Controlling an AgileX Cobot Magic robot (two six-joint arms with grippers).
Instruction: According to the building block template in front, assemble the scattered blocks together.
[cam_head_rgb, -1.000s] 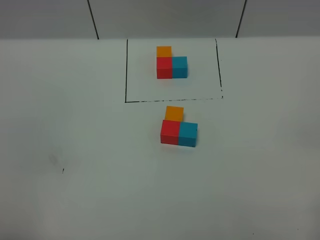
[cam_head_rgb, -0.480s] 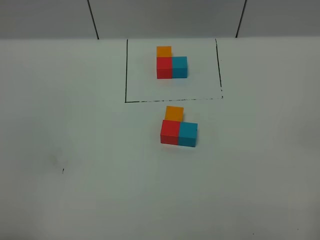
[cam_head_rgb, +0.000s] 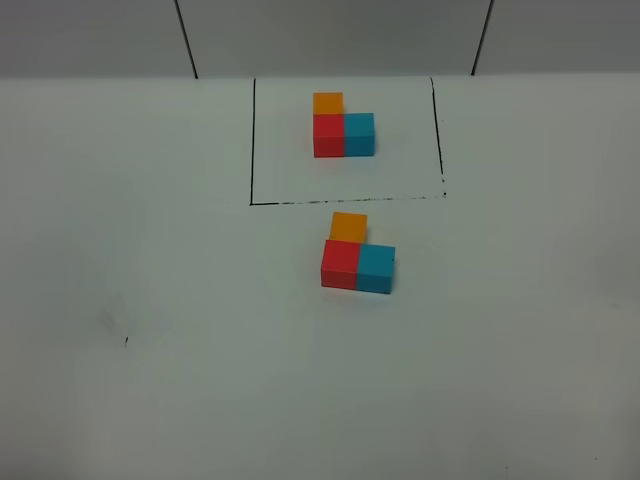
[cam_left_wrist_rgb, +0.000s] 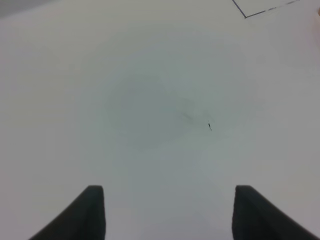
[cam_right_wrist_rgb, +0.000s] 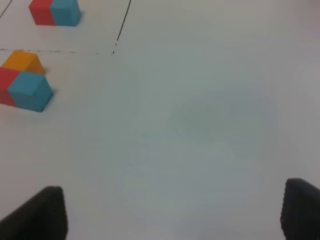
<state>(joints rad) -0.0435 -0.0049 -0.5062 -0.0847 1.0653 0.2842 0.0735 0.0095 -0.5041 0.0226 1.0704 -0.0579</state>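
The building block template (cam_head_rgb: 342, 128) is an L-shaped trio of orange, red and teal-blue cubes inside a black drawn frame at the back of the table. It shows partly in the right wrist view (cam_right_wrist_rgb: 54, 12). In front of the frame, the unframed orange cube (cam_head_rgb: 348, 227), red cube (cam_head_rgb: 340, 264) and teal-blue cube (cam_head_rgb: 376, 268) sit pressed together in the same L shape. They also show in the right wrist view (cam_right_wrist_rgb: 26, 86). Neither gripper shows in the exterior high view. My left gripper (cam_left_wrist_rgb: 167, 212) is open over bare table. My right gripper (cam_right_wrist_rgb: 172, 212) is open, away from the cubes.
The white table (cam_head_rgb: 180, 330) carries a small dark mark (cam_head_rgb: 126, 341) at the front left, also seen in the left wrist view (cam_left_wrist_rgb: 209, 126). A corner of the black frame line (cam_left_wrist_rgb: 246, 16) shows in the left wrist view. A grey wall runs behind the table.
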